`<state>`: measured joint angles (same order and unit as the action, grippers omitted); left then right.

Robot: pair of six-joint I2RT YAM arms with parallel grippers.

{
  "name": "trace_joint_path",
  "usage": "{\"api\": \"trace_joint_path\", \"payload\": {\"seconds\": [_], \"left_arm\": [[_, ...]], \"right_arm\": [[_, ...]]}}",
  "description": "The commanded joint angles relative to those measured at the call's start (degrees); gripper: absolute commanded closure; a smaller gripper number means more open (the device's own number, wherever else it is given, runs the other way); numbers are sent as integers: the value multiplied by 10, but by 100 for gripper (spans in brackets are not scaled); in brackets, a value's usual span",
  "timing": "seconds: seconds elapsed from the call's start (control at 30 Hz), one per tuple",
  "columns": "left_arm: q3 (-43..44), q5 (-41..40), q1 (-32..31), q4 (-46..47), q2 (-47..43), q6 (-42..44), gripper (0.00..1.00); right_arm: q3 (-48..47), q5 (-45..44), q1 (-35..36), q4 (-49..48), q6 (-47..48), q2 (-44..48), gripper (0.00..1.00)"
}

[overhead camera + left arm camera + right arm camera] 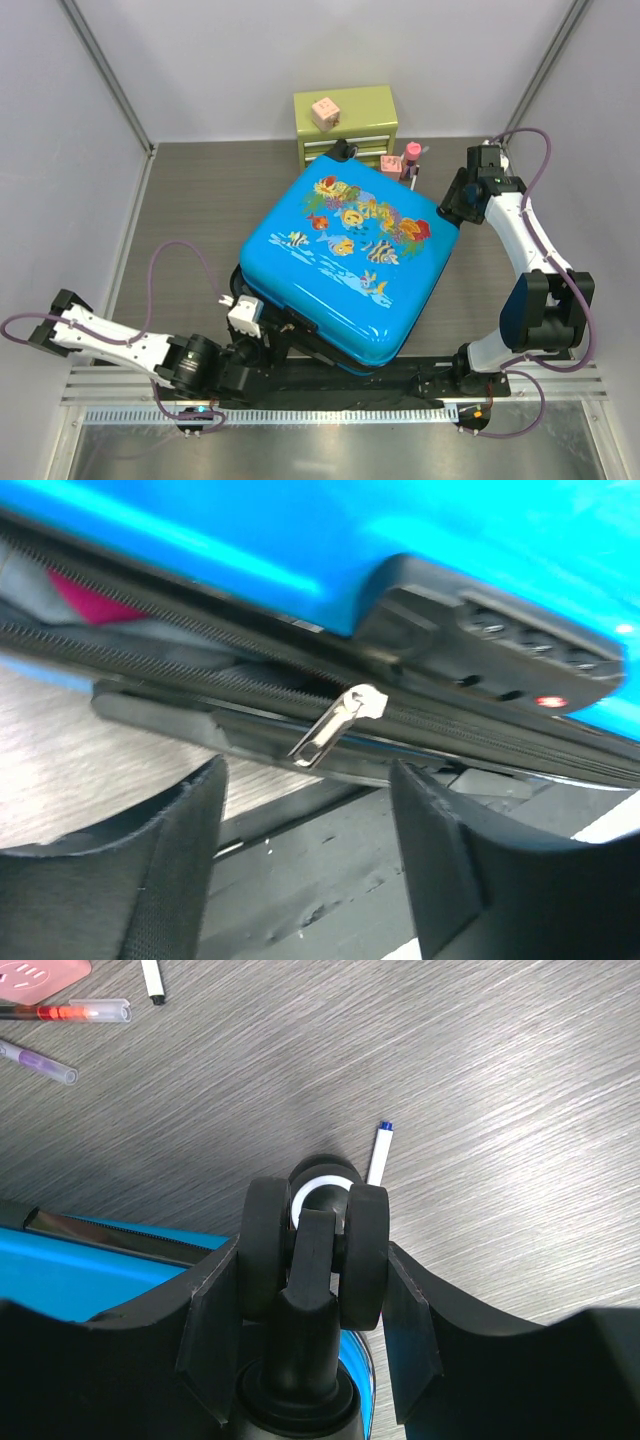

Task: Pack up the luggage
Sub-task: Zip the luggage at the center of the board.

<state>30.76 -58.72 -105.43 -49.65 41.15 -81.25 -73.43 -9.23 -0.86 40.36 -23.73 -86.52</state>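
Right gripper tight around luggage wheel, pens beyond.

blue fish-print luggage lies flat, lid up, zipper partly open.

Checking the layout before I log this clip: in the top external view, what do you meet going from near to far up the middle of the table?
Black base rail between the arm mounts → large bright blue hard-shell suitcase with a fish print → small green drawer chest at the back.
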Motion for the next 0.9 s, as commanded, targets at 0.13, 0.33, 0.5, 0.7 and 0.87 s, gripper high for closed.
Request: {"api": "trace_joint_path", "payload": {"seconds": [0.13, 0.33, 0.5, 0.7, 0.87], "left_arm": [[-8, -3, 50, 78, -69, 172, 28], [-35, 96, 119, 182, -73, 294, 30], [-23, 156, 152, 209, -17, 341, 31], [-47, 183, 176, 230, -48, 361, 36], [-76, 205, 185, 287, -64, 378, 40]], "right_arm": [[-9, -38, -20, -13, 37, 10, 99], [-2, -30, -20, -13, 36, 8, 99], [7, -31, -20, -16, 41, 10, 99], [13, -33, -20, -17, 44, 16, 99], [14, -27, -20, -18, 46, 14, 99]]}}
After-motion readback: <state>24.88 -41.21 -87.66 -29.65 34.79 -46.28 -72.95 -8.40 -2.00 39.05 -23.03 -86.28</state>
